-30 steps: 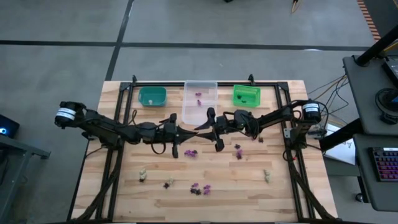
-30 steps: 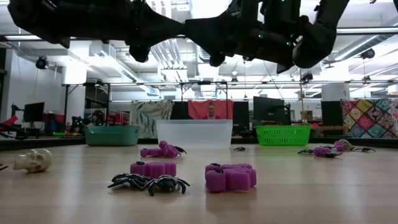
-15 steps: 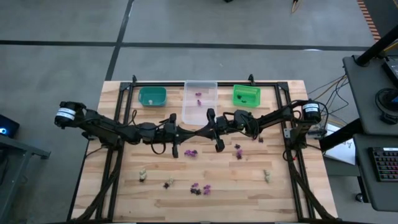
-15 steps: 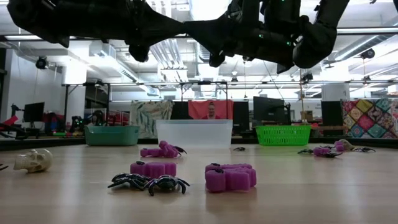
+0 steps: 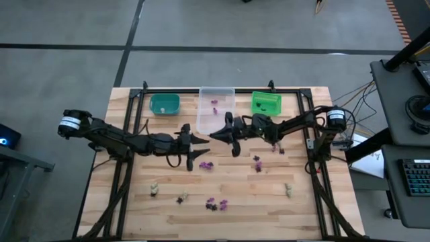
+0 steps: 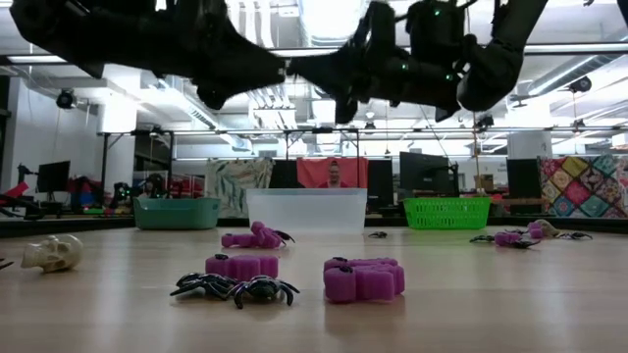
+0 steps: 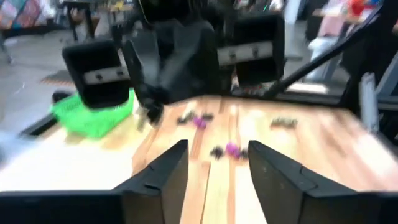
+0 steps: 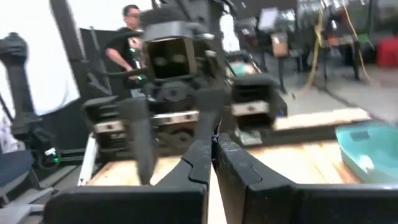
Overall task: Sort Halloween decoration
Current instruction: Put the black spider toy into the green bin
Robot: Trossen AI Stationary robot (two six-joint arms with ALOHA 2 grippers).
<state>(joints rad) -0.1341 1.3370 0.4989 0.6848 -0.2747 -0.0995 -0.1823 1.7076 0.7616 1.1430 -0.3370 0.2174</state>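
Apparently trinket [image 8: 213, 138] orientation indiscernible

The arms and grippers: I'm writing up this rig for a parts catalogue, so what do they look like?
Both arms are dark, jointed and slender, with black cables looped alongside. Each base carries a round cap that is black with a white ring. The left gripper has two black, angular, wedge-shaped fingers. The right gripper has matching black fingers. Pale label strips mark the blocky gripper bodies.
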